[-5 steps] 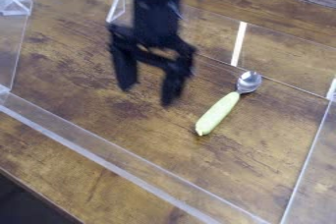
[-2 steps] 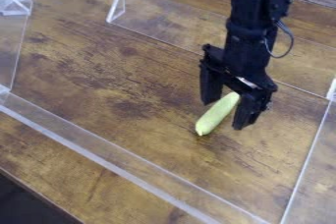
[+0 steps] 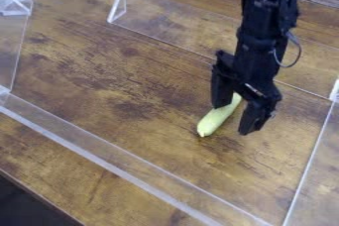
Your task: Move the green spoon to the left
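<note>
Since the earlier frame, the black gripper (image 3: 239, 111) has been shifting slightly toward the right of the picture and a little lower, while the green spoon (image 3: 213, 122) is lying where it was. In the camera view, the only one, the hand is hanging with its fingers spread apart, released. The green spoon is resting on the brown wooden table (image 3: 119, 91), its pale yellow-green handle reaching out from beneath the hand toward the lower left of the picture. Its upper end is passing behind the fingers, and the metal bowl is being hidden by the hand. Whether the fingers are touching the handle cannot be told. Clear strips (image 3: 126, 175) are running along the table on the near side of the hand. Neither the hand nor the spoon is showing any readable writing or label.
</note>
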Controlling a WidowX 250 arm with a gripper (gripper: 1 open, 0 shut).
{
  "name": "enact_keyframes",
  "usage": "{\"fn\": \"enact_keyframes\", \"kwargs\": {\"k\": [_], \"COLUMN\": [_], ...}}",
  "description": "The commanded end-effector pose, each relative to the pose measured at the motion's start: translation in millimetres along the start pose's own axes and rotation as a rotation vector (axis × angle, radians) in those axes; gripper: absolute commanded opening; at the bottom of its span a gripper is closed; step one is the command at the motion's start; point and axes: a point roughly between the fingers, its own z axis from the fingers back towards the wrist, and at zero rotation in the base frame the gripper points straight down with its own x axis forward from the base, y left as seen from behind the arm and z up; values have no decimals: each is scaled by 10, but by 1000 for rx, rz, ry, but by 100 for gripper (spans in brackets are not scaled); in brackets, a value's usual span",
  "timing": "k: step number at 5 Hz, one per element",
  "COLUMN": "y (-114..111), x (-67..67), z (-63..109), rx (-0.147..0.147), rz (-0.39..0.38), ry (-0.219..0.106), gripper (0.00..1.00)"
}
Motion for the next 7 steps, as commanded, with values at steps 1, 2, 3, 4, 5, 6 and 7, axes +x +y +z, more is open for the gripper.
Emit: {"fn": "enact_keyframes", "kwargs": {"k": [1, 2, 3, 4, 5, 6, 7], "y": [-51, -74, -91, -76, -59, -125, -193], "x": [26, 50, 71, 73, 74, 141, 202], "z": [14, 11, 7, -12, -30, -107, -168], "rx": [19, 21, 21, 20, 19, 20, 19], "rz": [-20, 7, 21, 25, 26, -14, -54], "ry": [-38, -44, -49, -55, -61, -67, -74], "gripper": [100, 100, 100, 100, 100, 100, 100]}}
